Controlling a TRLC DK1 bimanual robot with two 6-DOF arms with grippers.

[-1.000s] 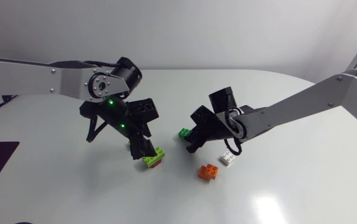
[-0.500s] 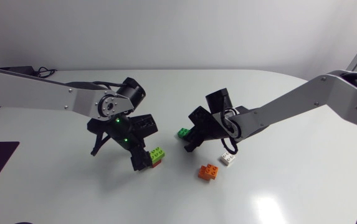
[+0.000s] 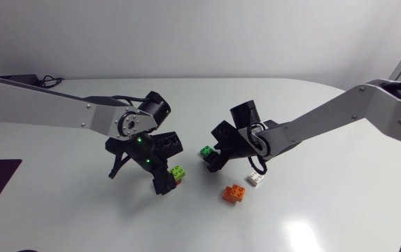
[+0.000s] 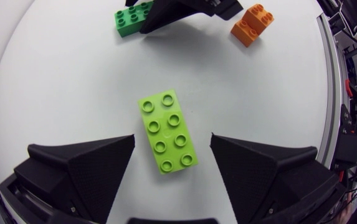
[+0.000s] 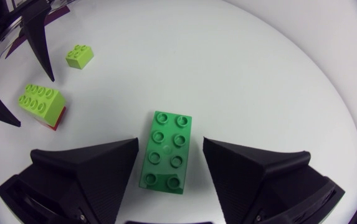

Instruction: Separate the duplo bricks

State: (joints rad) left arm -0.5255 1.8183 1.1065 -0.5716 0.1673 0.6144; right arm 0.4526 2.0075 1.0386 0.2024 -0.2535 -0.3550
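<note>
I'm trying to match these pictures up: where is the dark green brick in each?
Head view: dark green brick mid-table, at the right gripper.
Left wrist view: dark green brick far ahead of the left gripper.
Right wrist view: dark green brick between the open fingers of the right gripper.
Shared landmark: the lime eight-stud brick.

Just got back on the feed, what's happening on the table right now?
Both arms are poised over bricks, nothing gripped. The left gripper is open astride the lime green brick, which sits stacked on a red brick, with gaps on both sides. The right gripper is open astride the dark green brick, lying flat, also untouched. An orange brick and a white brick lie loose nearby.
</note>
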